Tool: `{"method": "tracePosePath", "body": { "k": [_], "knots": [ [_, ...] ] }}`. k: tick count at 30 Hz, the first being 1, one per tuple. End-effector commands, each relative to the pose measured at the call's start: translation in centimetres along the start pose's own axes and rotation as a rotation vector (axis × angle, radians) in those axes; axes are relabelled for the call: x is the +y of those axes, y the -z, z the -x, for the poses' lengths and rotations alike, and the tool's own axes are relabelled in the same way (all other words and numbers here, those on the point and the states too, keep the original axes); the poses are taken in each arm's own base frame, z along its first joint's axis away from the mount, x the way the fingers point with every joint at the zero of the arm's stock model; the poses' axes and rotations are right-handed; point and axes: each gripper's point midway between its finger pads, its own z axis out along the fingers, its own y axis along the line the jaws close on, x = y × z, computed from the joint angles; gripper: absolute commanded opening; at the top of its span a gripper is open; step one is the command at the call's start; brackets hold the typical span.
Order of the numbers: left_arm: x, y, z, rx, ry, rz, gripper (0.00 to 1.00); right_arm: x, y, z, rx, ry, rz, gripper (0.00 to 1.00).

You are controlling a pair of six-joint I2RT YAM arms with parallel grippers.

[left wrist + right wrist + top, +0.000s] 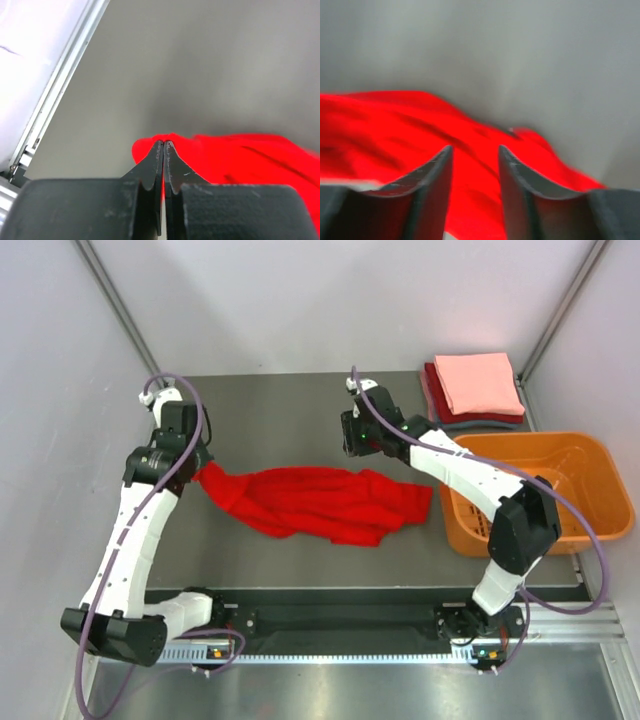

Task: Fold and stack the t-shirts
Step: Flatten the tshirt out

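A bright red t-shirt (320, 502) lies crumpled across the middle of the grey table. My left gripper (197, 465) is shut on its left corner and holds it raised; in the left wrist view the red cloth (240, 155) is pinched between the closed fingers (150, 167). My right gripper (356, 440) is open above the shirt's upper right part; in the right wrist view the red cloth (395, 135) lies below and between the spread fingers (432, 175). A stack of folded t-shirts (475, 385), salmon-pink on top of dark red and grey-blue, sits at the back right.
An orange plastic basket (590, 455) stands at the right edge of the table, under my right arm. White walls close in the left, back and right sides. An aluminium rail (45, 115) runs along the table's left edge.
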Motion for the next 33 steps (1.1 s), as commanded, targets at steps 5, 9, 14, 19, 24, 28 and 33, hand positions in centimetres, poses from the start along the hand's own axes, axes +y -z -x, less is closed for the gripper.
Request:
{"method": "tracePosePath", "body": {
  "k": [5,9,14,19,24,28,33],
  "knots": [
    [-2.2,0.3,-3.0,0.076,0.002,-0.180,0.00,-2.4,0.0,2.5,-0.089,-0.212,-0.199,0.47],
    [-2.3,0.2,-5.7,0.109,0.031,-0.228,0.00,-0.6,-3.3,0.8,-0.038,-0.266,-0.134,0.46],
    [-1.6,0.1,-7.2,0.117,0.020,-0.223,0.00,-1.6,-6.0,-3.1,0.080,-0.291,-0.211,0.45],
    [-1.8,-0.1,-7.7,0.122,0.012,-0.240,0.00,-4.6,-4.2,-8.0,0.144,-0.238,-0.322,0.41],
    [-3.2,-0.7,-8.4,0.147,0.020,-0.294,0.00,-4.7,-3.2,-10.3,0.156,-0.169,-0.260,0.41],
    [-3.8,-1.0,-8.6,0.165,0.021,-0.315,0.00,-4.9,-3.8,-11.2,0.178,-0.131,-0.261,0.41],
    [-3.8,-1.5,-8.7,0.155,0.026,-0.304,0.00,-6.1,-4.6,-11.5,0.182,-0.093,-0.320,0.25]
  ]
}}
